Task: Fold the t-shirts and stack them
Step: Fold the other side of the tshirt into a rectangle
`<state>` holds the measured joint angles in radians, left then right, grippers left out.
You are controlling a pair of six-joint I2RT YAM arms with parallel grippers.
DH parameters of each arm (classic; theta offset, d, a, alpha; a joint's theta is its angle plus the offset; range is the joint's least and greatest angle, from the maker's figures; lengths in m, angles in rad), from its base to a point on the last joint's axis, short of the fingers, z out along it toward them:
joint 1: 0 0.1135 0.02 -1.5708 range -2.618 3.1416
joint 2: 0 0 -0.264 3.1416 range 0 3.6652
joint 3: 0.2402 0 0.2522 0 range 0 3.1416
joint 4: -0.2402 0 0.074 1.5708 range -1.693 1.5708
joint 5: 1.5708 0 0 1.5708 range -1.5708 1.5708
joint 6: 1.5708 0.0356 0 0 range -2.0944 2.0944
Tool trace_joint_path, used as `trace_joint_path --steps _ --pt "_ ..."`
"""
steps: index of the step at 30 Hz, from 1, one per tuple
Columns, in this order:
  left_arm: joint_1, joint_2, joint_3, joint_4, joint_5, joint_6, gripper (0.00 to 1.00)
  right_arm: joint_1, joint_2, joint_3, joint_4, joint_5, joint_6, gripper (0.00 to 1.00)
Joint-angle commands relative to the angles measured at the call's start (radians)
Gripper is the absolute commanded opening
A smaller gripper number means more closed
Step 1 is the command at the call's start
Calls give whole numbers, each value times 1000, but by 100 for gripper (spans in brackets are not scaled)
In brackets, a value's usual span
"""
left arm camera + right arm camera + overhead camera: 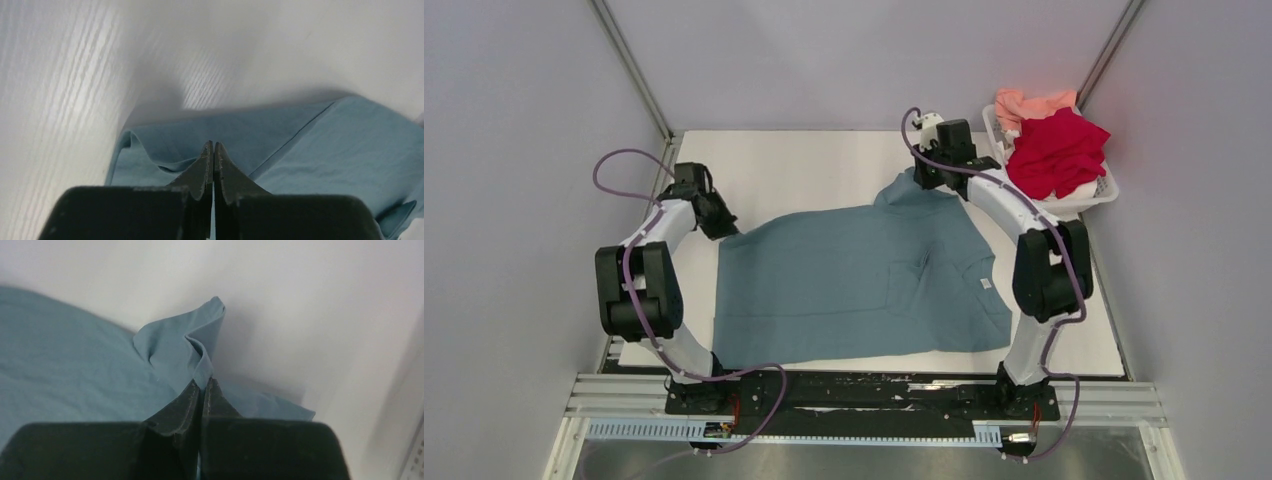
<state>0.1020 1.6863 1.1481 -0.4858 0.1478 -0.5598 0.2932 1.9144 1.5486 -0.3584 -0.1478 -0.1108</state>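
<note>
The teal-blue t-shirt [854,285] lies spread on the white table, its small white tag [985,284] near the collar on the right. My left gripper [722,228] is shut on the shirt's far left corner; in the left wrist view the fabric [320,145] folds up around the closed fingertips [214,149]. My right gripper [924,180] is shut on the shirt's far right sleeve, which rises in a peak; in the right wrist view the cloth [185,347] stands up from between the fingertips [202,385]. The crimson red t-shirt [1059,152] and the salmon-pink t-shirt [1029,104] lie piled in the basket.
The white slotted basket [1096,198] stands at the far right corner of the table, just right of my right arm. Grey walls close in the back and both sides. A metal rail [864,410] runs along the near edge by the arm bases.
</note>
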Motion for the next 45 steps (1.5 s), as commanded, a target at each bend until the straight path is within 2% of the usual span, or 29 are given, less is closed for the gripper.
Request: trace_joint_path --steps 1,7,12,19,32,42,45 --pt "-17 -128 -95 59 -38 -45 0 50 -173 -141 -15 34 -2 0" --pt "-18 -312 -244 78 -82 -87 0 155 -396 -329 -68 192 27 0" --pt "-18 -441 -347 61 -124 -124 0 238 -546 -399 -158 339 67 0" --pt "-17 -602 -447 7 -189 -173 0 272 -725 -481 -248 410 150 0" --pt "-16 -832 -512 -68 -282 -258 0 350 -927 -557 -442 476 279 1" --pt "-17 -873 -531 -113 -362 -291 0 354 -999 -573 -472 433 286 6" --pt "-17 -863 -531 -132 -377 -281 0 404 -1000 -567 -479 398 279 9"
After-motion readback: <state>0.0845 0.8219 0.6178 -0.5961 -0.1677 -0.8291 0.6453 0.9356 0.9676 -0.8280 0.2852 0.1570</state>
